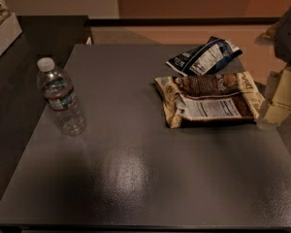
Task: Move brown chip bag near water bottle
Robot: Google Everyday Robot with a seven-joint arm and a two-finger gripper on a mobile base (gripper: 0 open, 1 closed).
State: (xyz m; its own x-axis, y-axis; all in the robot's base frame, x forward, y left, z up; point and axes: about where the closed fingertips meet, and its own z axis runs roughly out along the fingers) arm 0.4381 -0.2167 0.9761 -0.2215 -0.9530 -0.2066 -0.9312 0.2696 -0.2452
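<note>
The brown chip bag (209,100) lies flat on the right half of the dark grey table (136,178), dark brown with tan edges and its white label panel facing up. The water bottle (61,98) stands upright near the table's left edge, clear with a white cap and a dark label band. A wide stretch of table separates the two. My gripper (280,98) shows as a pale shape at the right edge of the view, just beside the bag's right end, with the dark arm (288,33) above it. It holds nothing that I can see.
A smaller dark blue and white bag (204,56) lies just behind the brown bag, near the far right of the table. A dark counter (19,81) adjoins the table on the left, with a white box (2,30) at the far left.
</note>
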